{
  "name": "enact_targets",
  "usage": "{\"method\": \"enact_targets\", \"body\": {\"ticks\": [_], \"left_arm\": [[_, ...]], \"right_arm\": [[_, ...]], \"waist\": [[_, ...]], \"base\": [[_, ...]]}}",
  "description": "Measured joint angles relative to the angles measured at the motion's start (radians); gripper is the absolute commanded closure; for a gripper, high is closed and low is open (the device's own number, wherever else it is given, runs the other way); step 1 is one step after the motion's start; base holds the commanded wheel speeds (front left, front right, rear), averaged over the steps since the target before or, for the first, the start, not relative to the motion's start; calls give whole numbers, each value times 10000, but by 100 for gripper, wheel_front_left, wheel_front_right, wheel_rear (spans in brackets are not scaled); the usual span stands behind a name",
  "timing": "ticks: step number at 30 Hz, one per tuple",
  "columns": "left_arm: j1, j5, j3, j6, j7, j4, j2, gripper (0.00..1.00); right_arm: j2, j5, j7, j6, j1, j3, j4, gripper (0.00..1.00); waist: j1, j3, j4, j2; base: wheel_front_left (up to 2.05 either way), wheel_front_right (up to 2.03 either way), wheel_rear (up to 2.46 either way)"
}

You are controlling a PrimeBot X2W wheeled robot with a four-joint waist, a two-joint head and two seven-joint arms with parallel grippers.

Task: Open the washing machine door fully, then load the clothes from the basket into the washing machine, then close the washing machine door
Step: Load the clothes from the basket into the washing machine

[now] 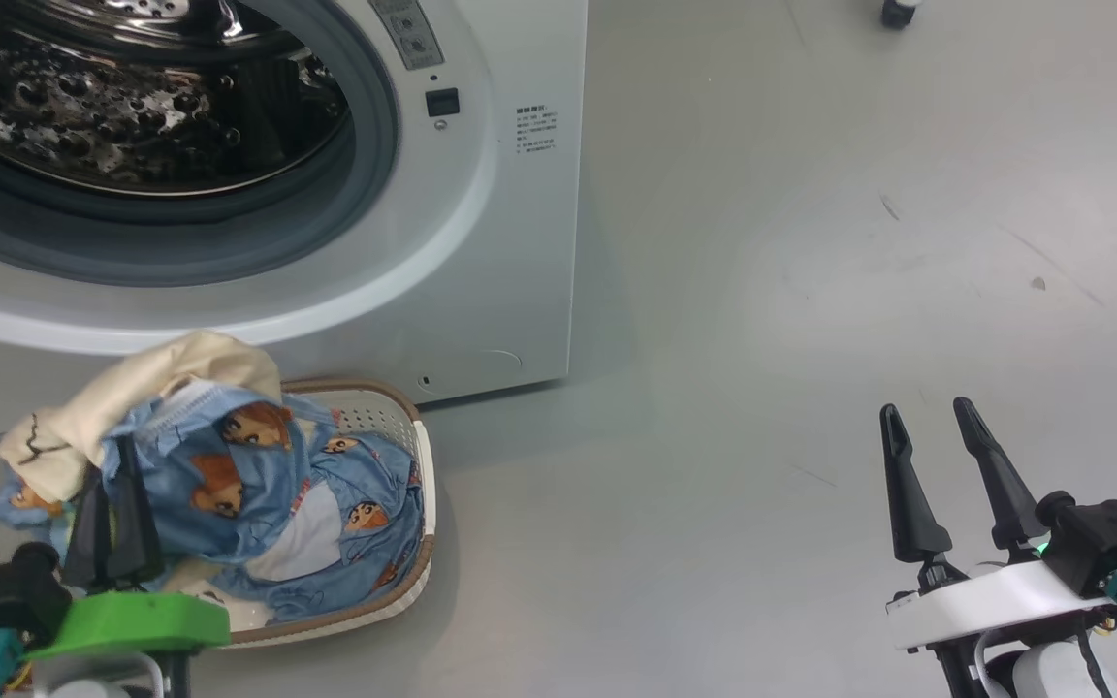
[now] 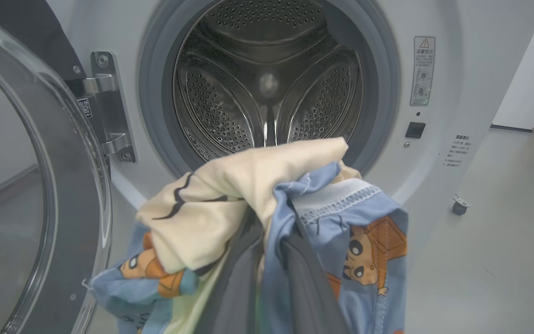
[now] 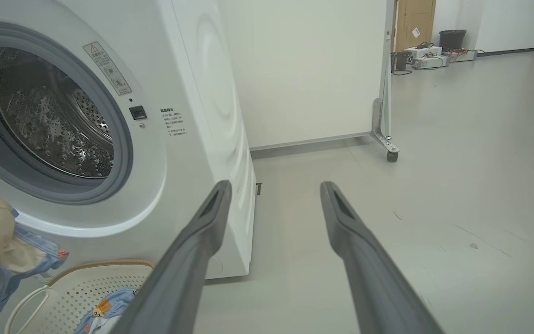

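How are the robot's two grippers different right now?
The left gripper is shut on the clothes; the right gripper is open and holds nothing. The left gripper is by the basket, while the right gripper is over bare floor. The left gripper sits on a green mount, the right gripper on a white mount. Both have two long dark fingers.

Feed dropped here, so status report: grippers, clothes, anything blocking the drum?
Left gripper shut on the clothes, held up before the washing machine. Right gripper open, empty, over floor. Washing machine door open; opening unobstructed.
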Motion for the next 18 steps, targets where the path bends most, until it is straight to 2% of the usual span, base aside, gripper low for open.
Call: {"method": "enact_targets", "body": {"ticks": [18], "left_arm": [[-3798,548,853,299,0,752,1254,100]], "right_arm": [[174,82,0,0,-1553,598,-132,0]], "waist": [[1,2318,-853,0]], "base": [[0,0,0]]}}
